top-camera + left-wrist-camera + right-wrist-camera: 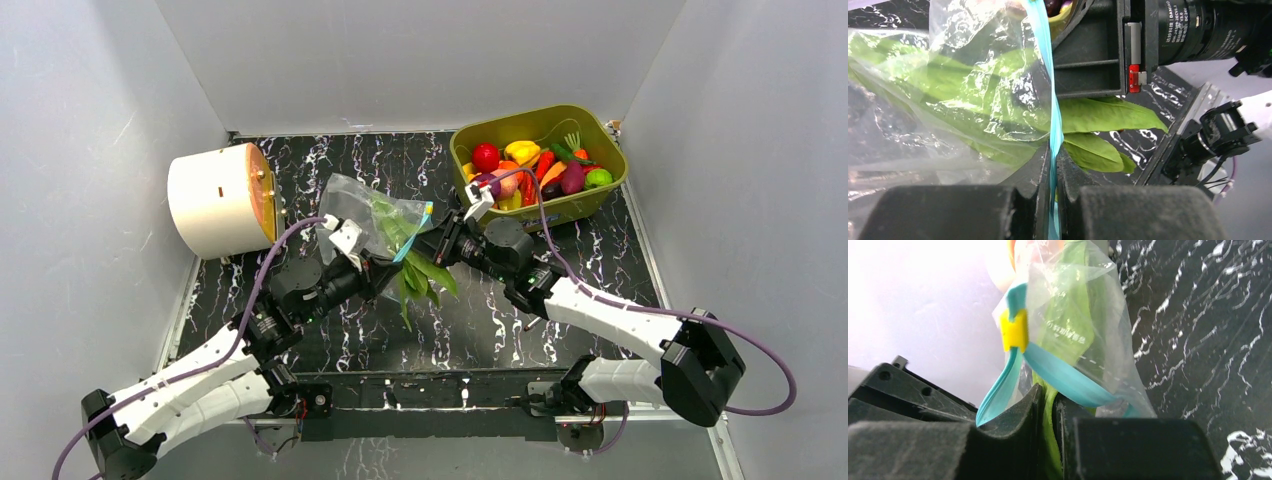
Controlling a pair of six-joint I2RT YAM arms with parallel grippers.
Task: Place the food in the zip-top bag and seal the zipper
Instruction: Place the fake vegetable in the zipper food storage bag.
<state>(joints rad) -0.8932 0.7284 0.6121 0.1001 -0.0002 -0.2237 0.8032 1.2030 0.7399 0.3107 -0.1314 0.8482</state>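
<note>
Well, worktop: black with white marbling; the two arms reach in from the near edge and meet at its middle.
Tub: olive-green, at the far right corner, heaped with toy food, among it a red apple; it sits just behind the right arm's wrist.
White drum: on its side at the far left, orange face turned toward the bag, near it but apart.
Zip-top bag: clear, held up off the worktop between the two hands, its closed end pointing toward the drum.
In the way: a green leaf lies half inside the bag and half out, crossing the mouth, so the zipper has leaf between its two strips; a yellow slider sits at one end, where the strips spread apart.
Left hand: clenched on the zipper, the teal strip running straight up from between its fingers; the leaf's tips stick out beyond it.
Right hand: fingers drawn almost together, with green leaf material pinched in the narrow gap and the teal strip passing just across the fingertips.
</note>
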